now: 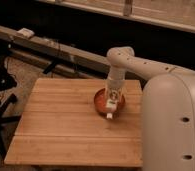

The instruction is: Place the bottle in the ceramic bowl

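- robot body (173,125) fills the near right, on the near-right side of the bowl.
- table (56,135): wooden slat top, mostly bare on the near side and to the left of the ceramic bowl.
- ceramic bowl (100,101): orange inside, darker rim, sits on the far-right part of the table. its left and right parts and near rim show; the middle is behind the arm.
- end effector (110,107): hangs straight down over the bowl, tip around the bowl's near rim. whether it is spread or closed, cannot tell.
- bottle (110,106): a pale whitish piece at the end effector tip looks like it, low over the bowl's near edge. cannot tell whether it touches the bowl.
- arm (122,56): elbow sits on the far side of the bowl, forearm dropping down into it.
- beyond the bowl: a long rail (46,47) past the table's far edge, dark floor behind.
- progress, my read: carry looks done, bottle is at the bowl. left to do: get it fully inside rather than on the rim, pull up clear.
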`<state>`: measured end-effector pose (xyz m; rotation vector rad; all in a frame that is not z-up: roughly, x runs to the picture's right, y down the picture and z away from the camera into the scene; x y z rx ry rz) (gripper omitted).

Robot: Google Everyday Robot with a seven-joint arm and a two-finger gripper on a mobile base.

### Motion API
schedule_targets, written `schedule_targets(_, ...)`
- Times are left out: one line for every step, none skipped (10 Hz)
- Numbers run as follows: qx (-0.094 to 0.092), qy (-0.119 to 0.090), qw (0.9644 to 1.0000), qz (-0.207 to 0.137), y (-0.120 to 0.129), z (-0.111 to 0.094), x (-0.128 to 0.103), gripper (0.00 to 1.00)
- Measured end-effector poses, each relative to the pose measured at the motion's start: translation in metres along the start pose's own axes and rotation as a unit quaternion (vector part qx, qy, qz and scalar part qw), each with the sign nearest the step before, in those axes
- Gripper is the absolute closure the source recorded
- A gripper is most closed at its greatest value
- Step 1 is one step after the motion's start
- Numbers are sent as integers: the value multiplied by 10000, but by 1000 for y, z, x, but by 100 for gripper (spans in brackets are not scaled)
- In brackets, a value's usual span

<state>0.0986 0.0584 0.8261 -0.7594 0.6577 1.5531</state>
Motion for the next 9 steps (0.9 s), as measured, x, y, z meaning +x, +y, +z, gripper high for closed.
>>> schedule_targets(-4,-26,10000,22,0,0,0,20)
schedule_targets(-13,-55,10000,54,-1,-2,0,20)
schedule_targets(-19,-58,10000,71,-3,-2,0,20)
schedule_targets(-20,-58,10000,68,-3,-2,0,20)
schedule_targets(-17,-58,10000,55,-1,-2,0,20)
schedule_targets(-19,-60,10000,53,-1,-2,0,20)
schedule_targets(-18,-58,10000,54,-1,-2,0,20)
schedule_targets(-18,-58,10000,57,-1,-2,0,20)
schedule_targets(-19,-58,10000,57,-1,-2,0,20)
